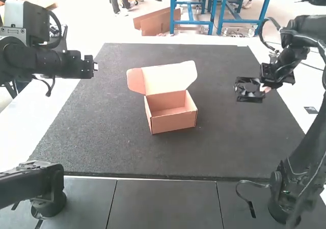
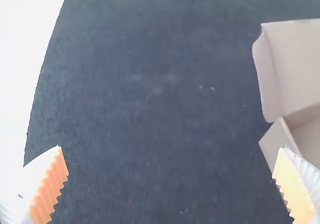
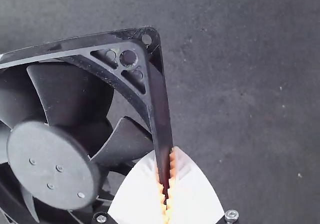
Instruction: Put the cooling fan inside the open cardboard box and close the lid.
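Black cooling fan, pinched by its frame edge in the right hand.

Gripper pinches cooling fan frame edge.

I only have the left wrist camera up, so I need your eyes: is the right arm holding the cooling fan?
Observer: Yes. The right tool is shut on the cooling fan, pinching one edge of its black frame.
Operator: Is the fan over the box?
Observer: No. In the high view it is over the black mat, to the right of the cardboard box and apart from it.
Operator: How does the lid stand?
Observer: The lid stands upright behind the opening, so the top of the box is open.
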`<action>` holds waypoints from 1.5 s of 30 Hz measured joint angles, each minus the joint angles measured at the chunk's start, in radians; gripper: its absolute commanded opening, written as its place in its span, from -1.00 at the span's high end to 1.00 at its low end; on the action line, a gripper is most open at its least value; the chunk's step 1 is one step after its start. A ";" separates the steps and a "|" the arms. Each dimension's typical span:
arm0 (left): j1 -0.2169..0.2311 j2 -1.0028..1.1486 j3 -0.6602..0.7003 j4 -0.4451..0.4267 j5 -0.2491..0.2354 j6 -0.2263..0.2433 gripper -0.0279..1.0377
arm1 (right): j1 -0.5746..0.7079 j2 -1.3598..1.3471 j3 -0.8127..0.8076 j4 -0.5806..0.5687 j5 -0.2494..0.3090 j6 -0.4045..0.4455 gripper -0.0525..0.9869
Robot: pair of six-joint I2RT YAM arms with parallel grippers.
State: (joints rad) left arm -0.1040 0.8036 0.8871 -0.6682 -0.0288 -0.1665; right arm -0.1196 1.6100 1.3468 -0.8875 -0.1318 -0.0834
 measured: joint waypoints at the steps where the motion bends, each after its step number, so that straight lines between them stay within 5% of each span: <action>1: 0.000 0.000 -0.005 0.000 0.000 0.000 -0.87 | 0.007 -0.034 -0.001 -0.002 0.000 0.020 0.91; 14: 0.000 -0.037 -0.035 0.003 0.003 0.000 -0.87 | 0.334 -0.237 0.026 -0.259 -0.058 0.236 0.91; 24: 0.000 -0.085 -0.071 -0.013 0.003 0.000 -0.87 | 0.593 -0.230 0.128 -0.275 -0.075 0.332 0.91; 45: 0.000 -0.098 -0.071 -0.015 0.003 0.000 -0.87 | 0.661 0.143 0.256 -0.148 -0.024 0.243 0.93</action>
State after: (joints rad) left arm -0.1040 0.7059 0.8165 -0.6830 -0.0257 -0.1665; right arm 0.5419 1.7535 1.6028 -1.0359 -0.1558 0.1593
